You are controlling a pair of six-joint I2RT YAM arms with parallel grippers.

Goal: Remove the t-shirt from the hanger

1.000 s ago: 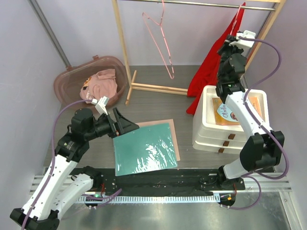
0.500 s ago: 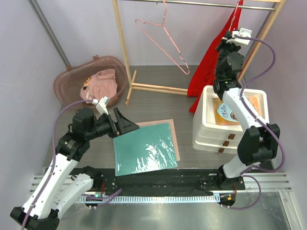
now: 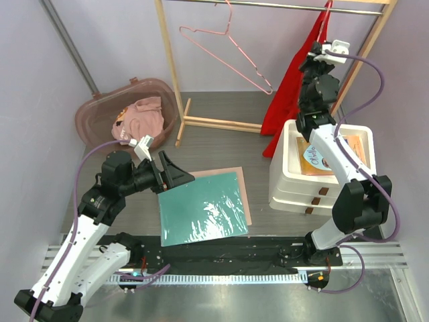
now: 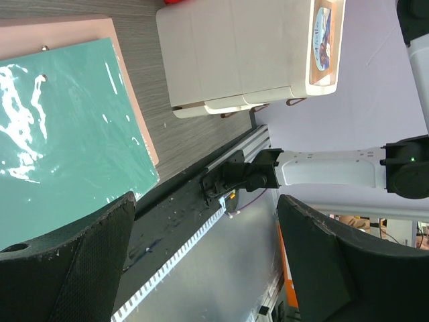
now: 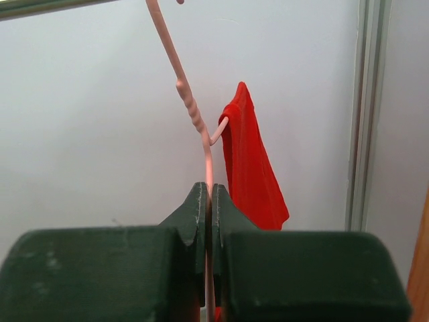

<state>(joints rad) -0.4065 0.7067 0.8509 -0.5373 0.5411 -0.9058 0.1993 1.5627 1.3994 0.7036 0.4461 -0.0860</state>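
One pink hanger [image 5: 190, 107], carrying the red t-shirt [image 5: 251, 168], sits clenched in your right pincer [image 5: 208, 196] up by the rail [image 3: 281, 6]. Your left pincer [image 3: 175, 173] hangs released over the green sheet [image 3: 201, 208].

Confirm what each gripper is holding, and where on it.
Right gripper is shut on the pink hanger, pinching one wire just below the twisted neck; the red t-shirt hangs on it. Left gripper is open, holding nothing.
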